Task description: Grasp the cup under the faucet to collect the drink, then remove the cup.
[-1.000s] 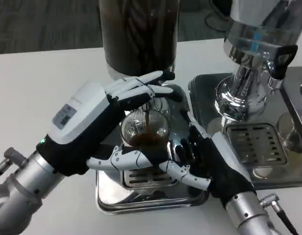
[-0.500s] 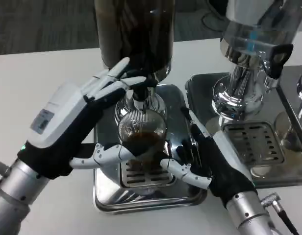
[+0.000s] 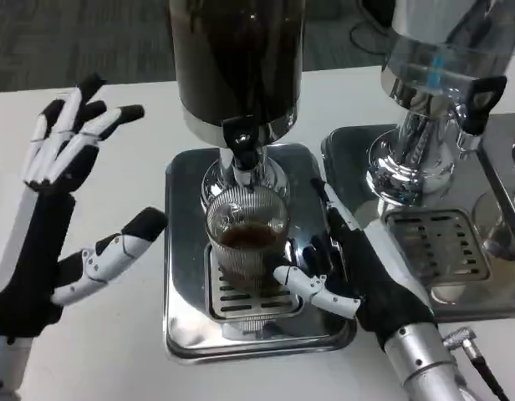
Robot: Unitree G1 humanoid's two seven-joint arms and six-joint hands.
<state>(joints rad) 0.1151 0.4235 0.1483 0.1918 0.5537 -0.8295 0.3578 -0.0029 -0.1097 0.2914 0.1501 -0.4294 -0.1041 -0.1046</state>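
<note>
The dark drink dispenser (image 3: 237,63) towers at the back, its black faucet (image 3: 242,144) hanging just below its base. Beneath the dispenser lies the steel drip tray (image 3: 184,317). To the dispenser's right stands a second, clear dispenser (image 3: 441,50). Left of the dispenser, off the tray, the left hand (image 3: 53,225) is raised with fingers spread wide, holding nothing. The right hand (image 3: 358,267) is open beside the ribbed glass cup (image 3: 247,234), which stands on the tray directly under the faucet, part-filled with brown drink

One cup (image 3: 247,236) (partly filled), two dispensers (image 3: 237,63) (image 3: 441,75) and part of a third, three drip trays (image 3: 184,317) (image 3: 358,180), two hands (image 3: 53,217) (image 3: 358,271).
</note>
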